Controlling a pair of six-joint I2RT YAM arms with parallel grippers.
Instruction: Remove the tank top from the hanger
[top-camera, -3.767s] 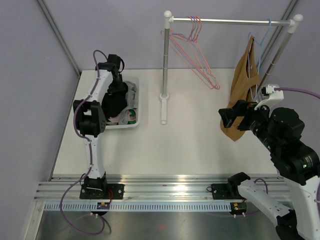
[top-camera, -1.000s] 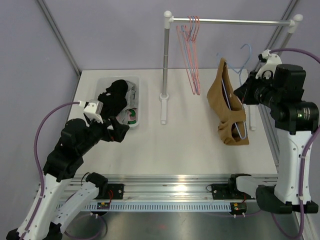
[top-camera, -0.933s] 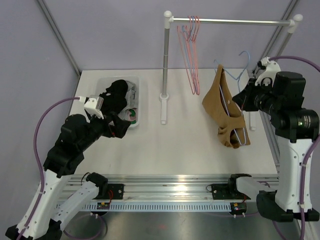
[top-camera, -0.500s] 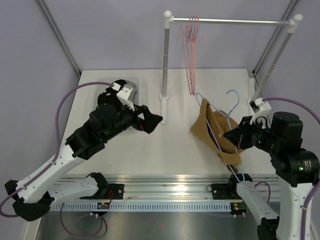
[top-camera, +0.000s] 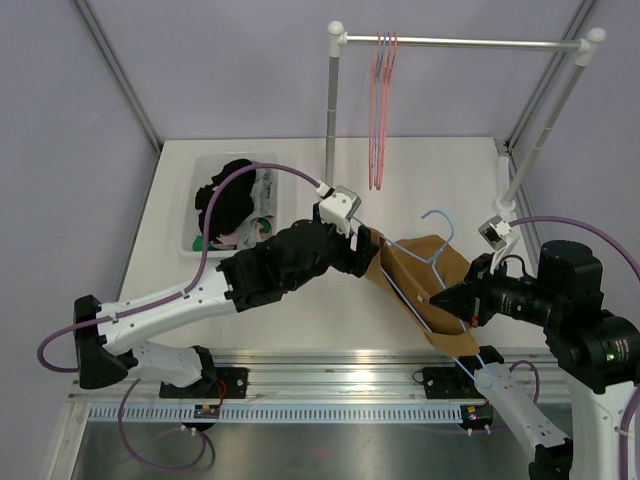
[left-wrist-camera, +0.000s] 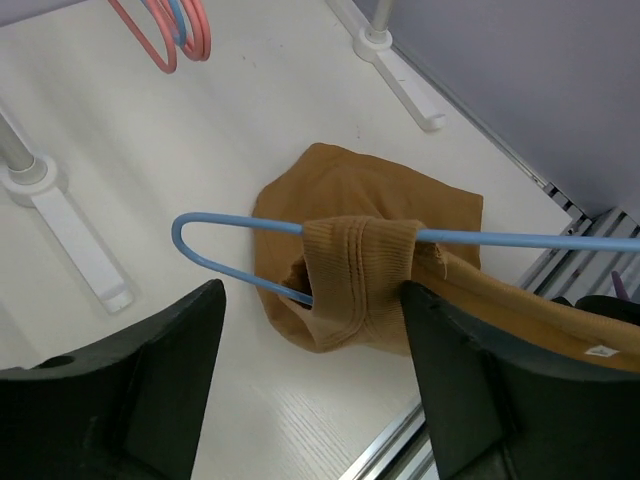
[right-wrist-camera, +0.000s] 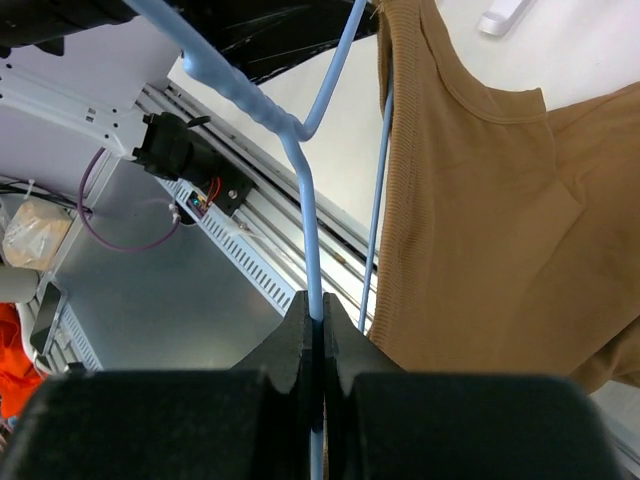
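Observation:
The tan tank top (top-camera: 425, 285) hangs on a light blue wire hanger (top-camera: 437, 232), held tilted low over the table near its front edge. My right gripper (top-camera: 447, 300) is shut on the hanger's wire; in the right wrist view the hanger (right-wrist-camera: 305, 200) runs straight into the gripper (right-wrist-camera: 313, 322), with the tank top (right-wrist-camera: 480, 220) draped to the right. My left gripper (top-camera: 374, 253) is at the top's left end. In its wrist view this gripper (left-wrist-camera: 312, 295) is open, with a shoulder strap (left-wrist-camera: 360, 262) looped over the hanger (left-wrist-camera: 230, 225) between the wide-set fingers (left-wrist-camera: 150, 390).
A clothes rack (top-camera: 460, 43) at the back carries several pink and blue hangers (top-camera: 380, 110). Its white feet (left-wrist-camera: 70, 235) rest on the table. A white bin (top-camera: 272, 215) of clothes stands at the left. A metal rail (top-camera: 330, 380) runs along the near edge.
My left arm swung from the bin across to the tank top, and its jaws have widened a lot. My right arm carried the hanger and top down toward the near edge.

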